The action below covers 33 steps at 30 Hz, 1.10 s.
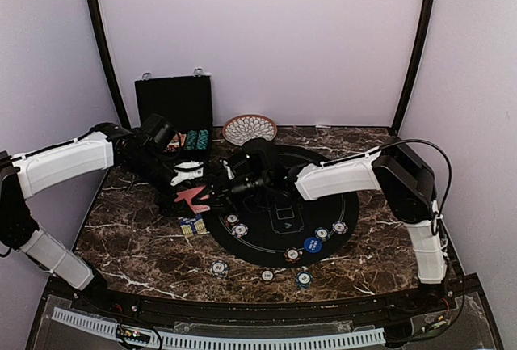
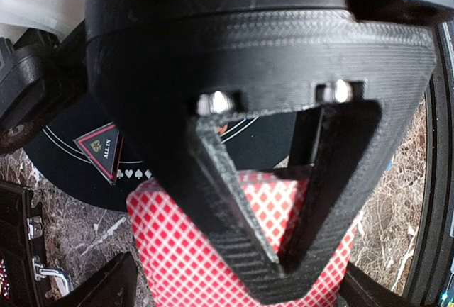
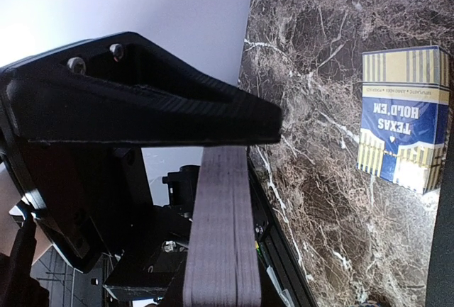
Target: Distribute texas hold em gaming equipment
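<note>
right gripper (image 1: 230, 182): clamped on card deck (image 3: 221, 236), at far-left edge of mat (image 1: 260, 246) | left gripper (image 1: 199, 174): at deck's red back, grip unclear | risk: a loose pinch could drag several cards, spilling the deck

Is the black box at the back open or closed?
Open. The black case has its lid standing upright, and chips show inside.
</note>
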{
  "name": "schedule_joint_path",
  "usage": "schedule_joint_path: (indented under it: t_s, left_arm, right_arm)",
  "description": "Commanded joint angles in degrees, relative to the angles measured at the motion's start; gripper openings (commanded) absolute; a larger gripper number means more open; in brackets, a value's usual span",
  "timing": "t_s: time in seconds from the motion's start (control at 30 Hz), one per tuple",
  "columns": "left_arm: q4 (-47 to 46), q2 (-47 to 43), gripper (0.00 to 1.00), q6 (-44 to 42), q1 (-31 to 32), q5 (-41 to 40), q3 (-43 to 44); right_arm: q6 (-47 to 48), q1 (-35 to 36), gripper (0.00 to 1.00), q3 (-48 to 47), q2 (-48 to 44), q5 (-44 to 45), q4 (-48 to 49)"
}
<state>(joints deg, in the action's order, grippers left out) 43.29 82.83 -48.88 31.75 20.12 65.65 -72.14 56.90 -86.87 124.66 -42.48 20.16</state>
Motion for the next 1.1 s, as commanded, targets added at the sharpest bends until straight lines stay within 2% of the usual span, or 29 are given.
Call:
schedule_joint_path:
  t_s: [0.0, 0.33, 0.6, 0.77, 0.83, 0.93, 1.0, 1.07]
  left_arm:
    - [-0.1, 0.3, 0.89, -0.4, 0.3, 0.4, 1.0]
    - [-0.3, 1.2, 0.86, -0.3, 0.7, 0.4, 0.3]
    - [-0.4, 1.9, 0.67, -0.3, 0.8, -1.0, 0.8]
    - [0.5, 1.3, 0.64, -0.4, 1.0, -1.5, 1.3]
    - [0.8, 0.9, 0.7, -0.4, 1.1, -1.6, 1.5]
    - [1.6, 0.4, 0.89, -0.4, 1.4, -1.7, 1.6]
    - [1.8, 0.4, 0.97, -0.4, 1.8, -2.0, 1.5]
    - [1.8, 0.7, 0.99, -0.3, 2.4, -2.5, 1.3]
  right_arm:
    - [-0.4, 0.2, 0.08, 0.1, 0.3, -1.1, 5.0]
    - [-1.2, 0.4, 0.09, -0.2, 0.8, -1.4, 5.9]
    - [-1.8, 0.4, 0.14, 0.1, 1.2, -1.4, 6.5]
    - [-1.9, 0.0, 0.17, 0.7, 1.1, 0.1, 5.5]
    - [-1.7, -0.4, 0.14, 1.4, 0.8, 0.9, 5.4]
    - [-1.6, -0.5, 0.11, 1.4, 0.7, 1.1, 5.4]
    - [-1.5, -0.4, 0.1, 1.1, 0.8, 1.0, 5.4]
    - [-1.7, -0.4, 0.1, 1.0, 1.0, 0.8, 5.5]
